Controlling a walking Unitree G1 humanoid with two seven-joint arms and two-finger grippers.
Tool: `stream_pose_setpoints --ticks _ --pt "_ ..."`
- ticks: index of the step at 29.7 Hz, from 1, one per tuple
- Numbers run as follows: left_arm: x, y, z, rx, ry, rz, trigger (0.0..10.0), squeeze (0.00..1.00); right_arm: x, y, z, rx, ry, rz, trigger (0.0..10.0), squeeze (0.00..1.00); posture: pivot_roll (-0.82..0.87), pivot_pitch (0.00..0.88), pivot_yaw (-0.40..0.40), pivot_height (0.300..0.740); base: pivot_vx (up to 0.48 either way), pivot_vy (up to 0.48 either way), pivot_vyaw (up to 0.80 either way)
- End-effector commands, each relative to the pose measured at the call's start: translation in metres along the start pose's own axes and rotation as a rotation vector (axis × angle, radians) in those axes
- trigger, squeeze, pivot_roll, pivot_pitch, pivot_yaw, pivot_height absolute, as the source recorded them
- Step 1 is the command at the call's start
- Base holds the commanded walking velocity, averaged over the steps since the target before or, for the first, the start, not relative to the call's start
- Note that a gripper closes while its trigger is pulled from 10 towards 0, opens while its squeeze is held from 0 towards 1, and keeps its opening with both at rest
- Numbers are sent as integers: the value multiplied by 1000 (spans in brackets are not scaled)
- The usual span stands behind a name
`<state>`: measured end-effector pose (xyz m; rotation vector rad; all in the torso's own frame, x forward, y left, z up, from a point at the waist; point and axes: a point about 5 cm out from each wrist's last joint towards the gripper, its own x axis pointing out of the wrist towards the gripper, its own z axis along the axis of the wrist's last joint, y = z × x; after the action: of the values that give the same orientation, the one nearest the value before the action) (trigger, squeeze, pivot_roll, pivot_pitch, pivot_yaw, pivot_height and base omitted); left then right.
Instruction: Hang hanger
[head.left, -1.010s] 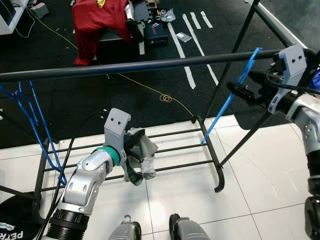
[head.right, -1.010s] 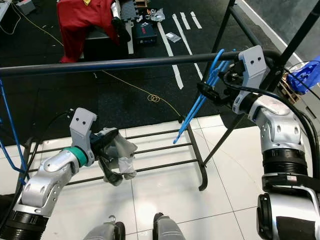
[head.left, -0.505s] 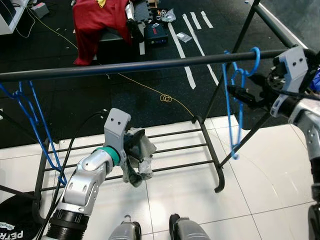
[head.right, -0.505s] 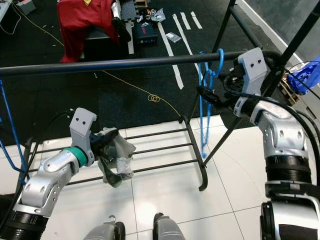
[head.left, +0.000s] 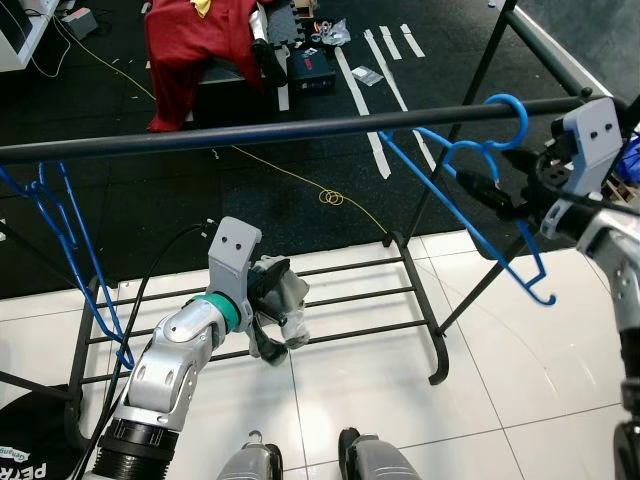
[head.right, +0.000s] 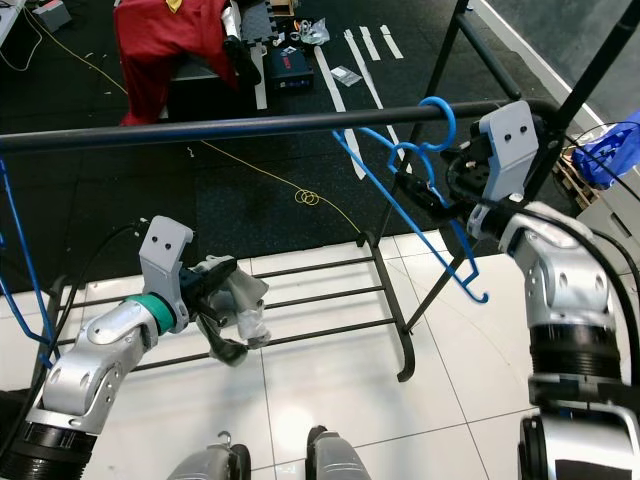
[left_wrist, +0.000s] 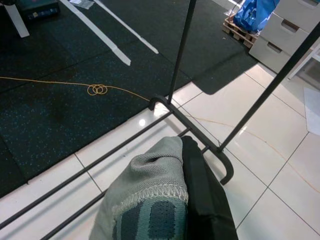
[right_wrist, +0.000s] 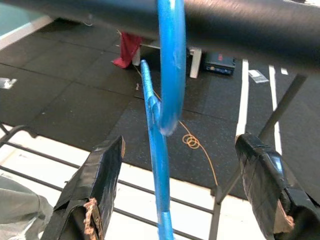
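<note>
Hanger-wise, the thin blue plastic coat hanger (head.left: 478, 190) is hooking over the black metal rack rail (head.left: 250, 132); it looks light, stiff and prone to swinging, best gripped at the neck. The right gripper (right_wrist: 170, 190) is spreading wide, touching nothing, while the left gripper (head.left: 268, 322) is pinching a grey knitted cloth (left_wrist: 150, 200).

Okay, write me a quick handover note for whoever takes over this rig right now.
Right tool: open, fingers either side of the blue plastic hanger, not gripping it.
Left tool: shut on a grey knitted cloth, low over the rack's bottom bars.
Hanger's hook sits over the black metal rail, near its right end.
Done: hanger hung.
Left: draw the right arm clear; the cloth is unplaced.
</note>
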<state>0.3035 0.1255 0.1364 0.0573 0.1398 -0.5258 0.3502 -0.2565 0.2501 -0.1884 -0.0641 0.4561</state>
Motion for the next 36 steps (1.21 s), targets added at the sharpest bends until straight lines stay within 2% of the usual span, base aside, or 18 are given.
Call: stream_pose_setpoints --ticks 1,5,6,10,11,12,13,14,15,17,36 --pt "0 0 -6 4 23 -3 10000 0 -2 -3 -2 -2 7 -2 10000 0 -74 116 68 740 0 0 0" --pt "-1 1 -7 3 26 3 10000 0 7 -11 1 35 22 55 10000 0 -74 120 59 740 0 0 0" --pt "-1 1 -8 2 26 6 10000 0 9 -12 1 42 36 79 9020 0 -74 120 57 740 0 0 0" --pt "-1 2 -8 1 26 9 10000 0 10 -12 1 45 46 93 9020 0 -74 120 57 740 0 0 0" --pt "-2 3 -8 -1 26 14 10000 0 11 -12 1 32 56 132 2353 0 -78 123 53 740 0 0 0" --pt "-2 3 -8 -1 26 14 10000 0 11 -12 1 32 56 132 2353 0 -78 123 53 740 0 0 0" --pt "-2 3 -8 -2 27 17 10000 0 12 -11 3 27 52 166 549 0 -80 123 52 740 0 0 0" --pt "-2 3 -8 -2 27 17 10000 0 12 -11 3 27 52 166 549 0 -80 123 52 740 0 0 0" --pt "-2 3 -8 -3 27 20 10000 0 13 -10 5 26 44 200 0 0 -80 125 52 740 0 0 0" --pt "-2 3 -8 -4 26 22 10000 0 15 -9 7 23 34 240 0 0 -81 126 52 740 0 0 0" --pt "-2 3 -7 -4 24 23 10000 0 19 -13 13 -10 2 272 0 0 -80 128 51 740 0 0 0"
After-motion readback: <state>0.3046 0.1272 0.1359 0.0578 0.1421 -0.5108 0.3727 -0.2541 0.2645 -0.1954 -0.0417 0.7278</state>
